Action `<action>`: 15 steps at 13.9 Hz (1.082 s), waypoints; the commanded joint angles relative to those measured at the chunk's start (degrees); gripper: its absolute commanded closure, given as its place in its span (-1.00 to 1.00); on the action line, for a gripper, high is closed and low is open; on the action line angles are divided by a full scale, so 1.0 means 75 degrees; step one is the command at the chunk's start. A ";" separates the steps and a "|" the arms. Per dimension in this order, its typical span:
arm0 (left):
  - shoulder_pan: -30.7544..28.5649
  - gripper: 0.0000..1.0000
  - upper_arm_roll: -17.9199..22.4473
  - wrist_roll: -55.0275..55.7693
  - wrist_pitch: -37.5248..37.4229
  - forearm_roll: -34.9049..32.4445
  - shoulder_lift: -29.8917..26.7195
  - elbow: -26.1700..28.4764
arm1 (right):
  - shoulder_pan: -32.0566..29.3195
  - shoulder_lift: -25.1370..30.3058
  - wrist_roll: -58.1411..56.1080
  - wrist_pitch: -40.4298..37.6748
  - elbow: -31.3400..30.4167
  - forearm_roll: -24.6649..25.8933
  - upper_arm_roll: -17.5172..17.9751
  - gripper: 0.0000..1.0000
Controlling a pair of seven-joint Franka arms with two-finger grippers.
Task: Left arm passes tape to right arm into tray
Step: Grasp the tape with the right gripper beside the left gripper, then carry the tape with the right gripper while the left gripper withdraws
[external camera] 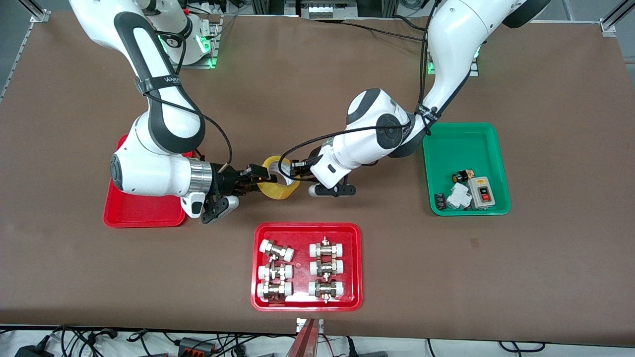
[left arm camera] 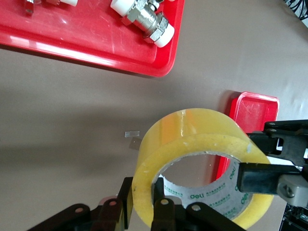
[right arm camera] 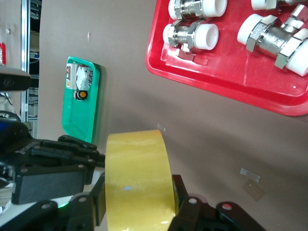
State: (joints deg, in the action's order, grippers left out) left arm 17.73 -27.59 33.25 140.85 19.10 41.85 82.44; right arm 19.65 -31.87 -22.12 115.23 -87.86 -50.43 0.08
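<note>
The tape (external camera: 281, 190), a yellowish roll with a white core, hangs above the bare middle of the table between both grippers. My left gripper (external camera: 293, 171) is shut on the roll's wall, one finger inside the core and one outside, as the left wrist view shows (left arm camera: 142, 190) on the tape (left arm camera: 202, 134). My right gripper (external camera: 255, 179) is closing across the roll's width, a finger on each flat face, as the right wrist view shows (right arm camera: 137, 192) on the tape (right arm camera: 137, 173). The plain red tray (external camera: 144, 212) lies under the right arm, partly hidden by it.
A red tray with white-capped metal fittings (external camera: 307, 303) lies nearer the front camera than the tape. A green tray (external camera: 466, 144) with small electrical parts sits toward the left arm's end. Cables hang from both arms.
</note>
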 commanded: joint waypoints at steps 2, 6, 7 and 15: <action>0.0109 0.95 0.0035 0.0114 0.0006 -0.0144 0.0045 -0.0258 | 0.0005 -0.0063 -0.0073 0.0011 0.0136 -0.0073 -0.0034 1.00; -0.0043 -1.00 0.0046 0.0044 -0.0018 -0.0495 -0.0060 -0.0258 | -0.0019 -0.0063 -0.0062 -0.0012 0.0183 -0.0073 -0.0034 1.00; -0.0380 -1.00 0.0000 0.0032 -0.0122 -0.0507 -0.0176 -0.0246 | -0.0042 -0.0063 -0.0062 -0.0012 0.0195 -0.0062 -0.0045 1.00; -0.2221 -1.00 -0.0129 -0.1104 -0.3939 -0.0484 -0.1476 -0.0270 | -0.2090 -0.0062 -0.1454 -0.2376 0.0101 0.0944 -0.0127 1.00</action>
State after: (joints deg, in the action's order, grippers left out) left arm 3.44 -27.91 27.87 116.19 15.94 33.47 79.51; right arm 8.28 -32.02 -29.90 102.28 -87.80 -45.42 -1.79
